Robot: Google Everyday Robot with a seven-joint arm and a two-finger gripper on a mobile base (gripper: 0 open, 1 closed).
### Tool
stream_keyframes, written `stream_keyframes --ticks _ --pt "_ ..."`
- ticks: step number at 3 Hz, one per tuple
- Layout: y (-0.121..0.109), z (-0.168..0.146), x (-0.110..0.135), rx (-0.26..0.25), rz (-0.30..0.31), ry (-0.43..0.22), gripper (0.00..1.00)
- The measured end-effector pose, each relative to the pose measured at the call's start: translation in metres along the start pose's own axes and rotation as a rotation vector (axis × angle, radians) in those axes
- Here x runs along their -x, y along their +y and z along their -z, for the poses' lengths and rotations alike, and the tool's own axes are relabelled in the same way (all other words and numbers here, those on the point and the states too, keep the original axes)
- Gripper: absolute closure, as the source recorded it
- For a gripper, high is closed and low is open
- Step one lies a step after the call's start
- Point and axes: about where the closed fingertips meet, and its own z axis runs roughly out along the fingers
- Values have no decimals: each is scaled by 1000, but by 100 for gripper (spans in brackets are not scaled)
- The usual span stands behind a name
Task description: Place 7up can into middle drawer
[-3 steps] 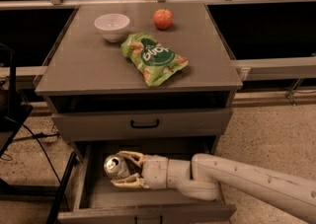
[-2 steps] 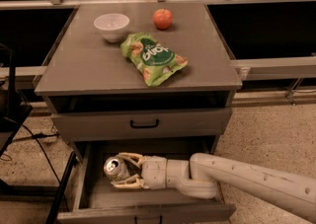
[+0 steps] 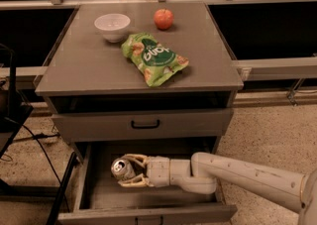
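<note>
The 7up can [image 3: 120,168] lies on its side with its silver top facing the camera, low inside the open middle drawer [image 3: 99,196]. My gripper [image 3: 127,170] reaches in from the right, and its two pale fingers [image 3: 132,158] sit above and below the can, closed around it. The arm [image 3: 237,172] stretches across the drawer's right side. The drawer's grey floor shows in front of and to the left of the can.
The shut drawer front with a black handle [image 3: 145,124] is just above the open drawer. On the cabinet top are a white bowl [image 3: 112,26], a red apple [image 3: 163,19] and a green crisp bag [image 3: 153,57]. A black stand [image 3: 12,115] and cables are at the left.
</note>
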Motion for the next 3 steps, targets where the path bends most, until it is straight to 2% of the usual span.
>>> stream_keyframes --ticks 3 --pt "-15 -7 -70 -8 -30 -3 100"
